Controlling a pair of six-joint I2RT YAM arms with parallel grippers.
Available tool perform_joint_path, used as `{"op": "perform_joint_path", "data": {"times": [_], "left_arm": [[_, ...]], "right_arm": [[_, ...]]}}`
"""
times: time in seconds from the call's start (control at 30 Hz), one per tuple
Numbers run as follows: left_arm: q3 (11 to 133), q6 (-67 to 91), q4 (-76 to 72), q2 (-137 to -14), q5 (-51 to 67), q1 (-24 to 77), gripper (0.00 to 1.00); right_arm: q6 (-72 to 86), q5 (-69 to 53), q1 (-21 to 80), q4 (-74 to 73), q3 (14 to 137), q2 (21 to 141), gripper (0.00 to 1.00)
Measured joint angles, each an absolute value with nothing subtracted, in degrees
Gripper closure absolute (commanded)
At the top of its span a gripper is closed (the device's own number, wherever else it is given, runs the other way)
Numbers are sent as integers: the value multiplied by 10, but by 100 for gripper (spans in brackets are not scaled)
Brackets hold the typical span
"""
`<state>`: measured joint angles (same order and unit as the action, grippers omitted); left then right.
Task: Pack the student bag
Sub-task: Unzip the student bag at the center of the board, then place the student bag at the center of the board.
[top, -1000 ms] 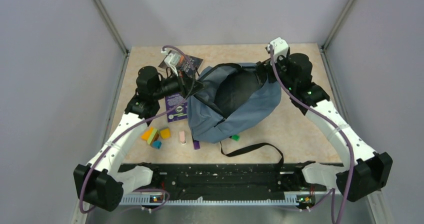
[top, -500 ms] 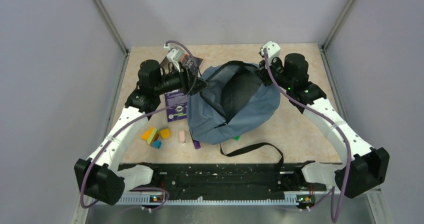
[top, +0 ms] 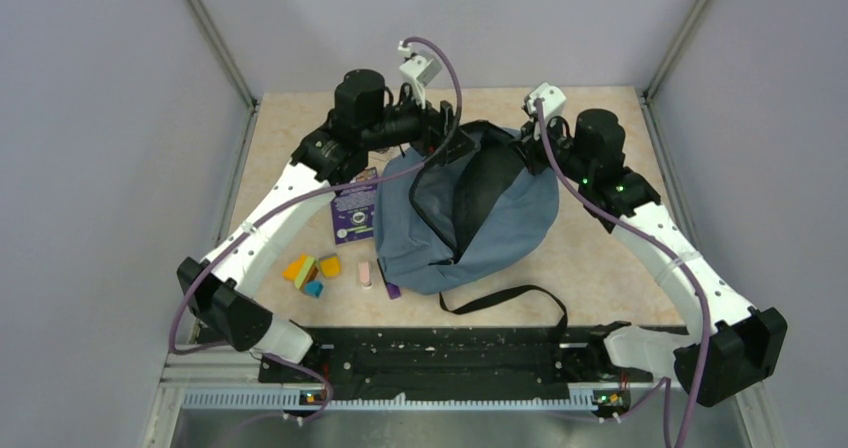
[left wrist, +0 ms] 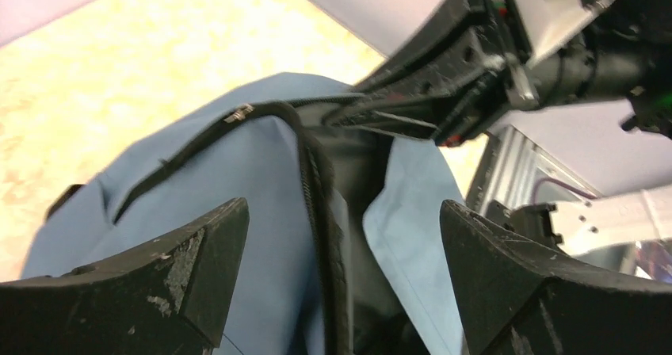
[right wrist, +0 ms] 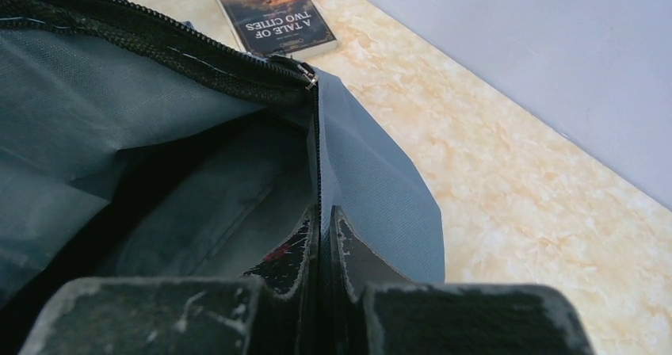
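A beige speckled table, walled in pale lilac, carries the backpack at its middle. At the backpack's far end the left gripper hangs wide open astride the zip edge, gripping nothing, while the right gripper is pinched tight on the rim fabric. The backpack lies lengthwise from near-left to far-right, unzipped mouth facing up.

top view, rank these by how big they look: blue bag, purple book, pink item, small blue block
1. blue bag, by far the largest
2. purple book, though it is partly covered
3. pink item and small blue block: both tiny, too alike to rank
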<state>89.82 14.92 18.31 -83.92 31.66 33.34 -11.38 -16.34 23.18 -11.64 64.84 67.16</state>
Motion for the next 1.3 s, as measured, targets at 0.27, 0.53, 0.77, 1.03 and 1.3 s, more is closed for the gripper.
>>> {"op": "perform_joint_path", "data": {"times": [0.27, 0.53, 0.77, 1.03, 1.3], "left_arm": [[970, 118, 247, -899, 227, 346, 4], [975, 103, 283, -924, 220, 360, 97], [938, 109, 254, -891, 180, 361, 100], [829, 168, 203, -812, 179, 278, 100], [746, 233, 198, -752, 227, 143, 100]], "right_arm": [[-113, -168, 236, -112, 642, 669, 100], [-108, -157, 236, -109, 639, 668, 100], [-74, -58, 242, -90, 619, 665, 100], [21, 47, 229, -70, 581, 665, 100], [106, 66, 158, -70, 556, 683, 100]]}}
